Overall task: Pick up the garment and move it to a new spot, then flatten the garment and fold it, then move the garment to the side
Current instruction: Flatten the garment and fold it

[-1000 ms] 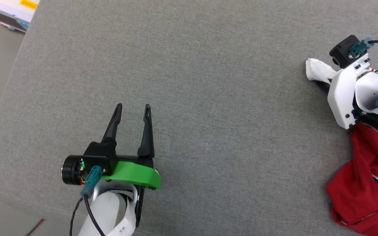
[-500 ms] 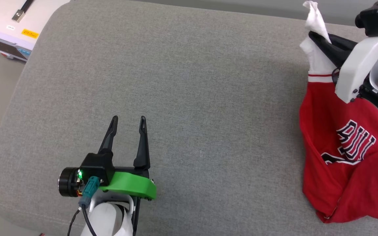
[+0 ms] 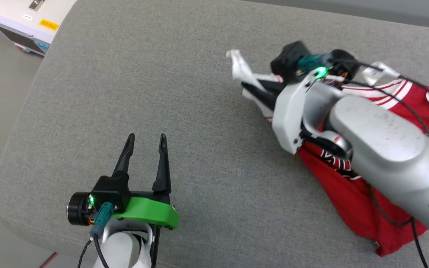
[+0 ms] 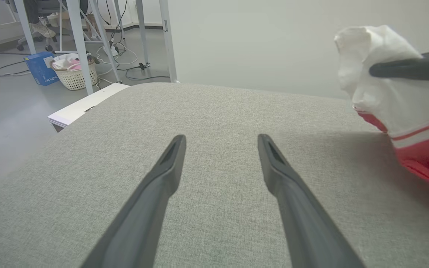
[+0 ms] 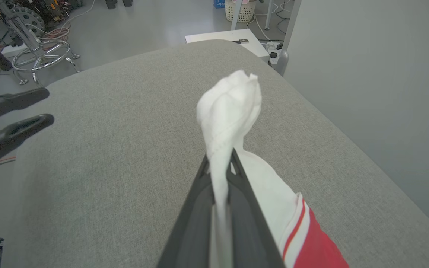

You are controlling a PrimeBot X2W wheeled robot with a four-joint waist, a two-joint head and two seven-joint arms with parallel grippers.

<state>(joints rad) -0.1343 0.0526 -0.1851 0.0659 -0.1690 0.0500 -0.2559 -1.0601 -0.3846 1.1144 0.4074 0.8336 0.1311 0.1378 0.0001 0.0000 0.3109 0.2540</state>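
The garment (image 3: 345,193), a red jersey with white sleeves and striped trim, hangs from my right gripper (image 3: 246,86), which is shut on a bunched white sleeve (image 5: 229,108). Its red body trails over the grey cushion (image 3: 207,156) under my right forearm. In the left wrist view the garment (image 4: 397,100) hangs at the right with a dark finger (image 4: 412,69) of the right gripper across it. My left gripper (image 3: 146,137) rests low over the cushion's near left part, open with nothing between its fingers (image 4: 169,163), well left of the garment.
A white box (image 3: 32,26) with a yellow label stands on the floor beyond the cushion's far left corner. A grey wall (image 5: 371,74) rises close behind the cushion. A basket (image 4: 75,72), a blue box and table legs stand further off.
My right gripper has carried the sleeve leftward toward the cushion's middle, dragging the red body along. The head camera shifted too. The left gripper stays open in place.
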